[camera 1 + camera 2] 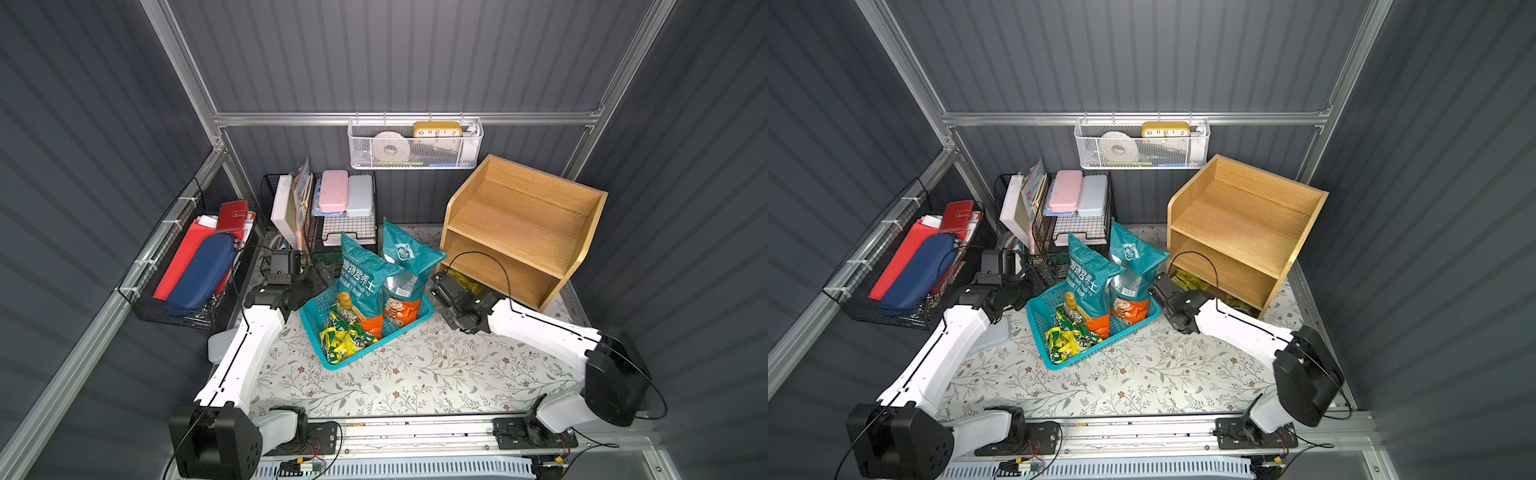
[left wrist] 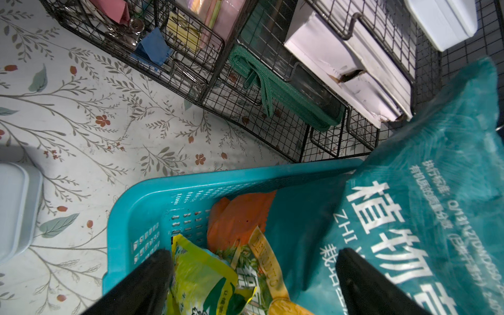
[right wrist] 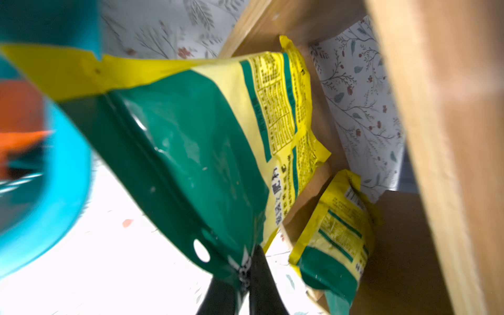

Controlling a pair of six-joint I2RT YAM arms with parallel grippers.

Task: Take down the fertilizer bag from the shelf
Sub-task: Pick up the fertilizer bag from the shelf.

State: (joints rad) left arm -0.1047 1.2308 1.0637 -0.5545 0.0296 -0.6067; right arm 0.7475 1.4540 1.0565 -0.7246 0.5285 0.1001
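Observation:
The light-wood shelf (image 1: 519, 224) (image 1: 1241, 220) stands at the back right. Its bottom tier holds a yellow-and-green fertilizer bag (image 3: 191, 141), seen in a top view as a yellow patch (image 1: 465, 282). My right gripper (image 3: 245, 261) is at the mouth of that tier, shut on the bag's green corner beside its hang hole. A second bag of the same kind (image 3: 335, 234) lies further right in the tier. My left gripper (image 2: 253, 259) hangs open over the teal basket (image 2: 131, 201), nothing between its fingers (image 2: 161, 267).
The teal basket (image 1: 332, 361) holds two tall teal bags (image 1: 361, 282) and small yellow-green packets (image 1: 345, 336). A black wire rack (image 1: 316, 216) stands at the back, a white mesh basket (image 1: 415, 149) hangs on the rail, and a black wire basket (image 1: 187, 266) hangs on the left wall.

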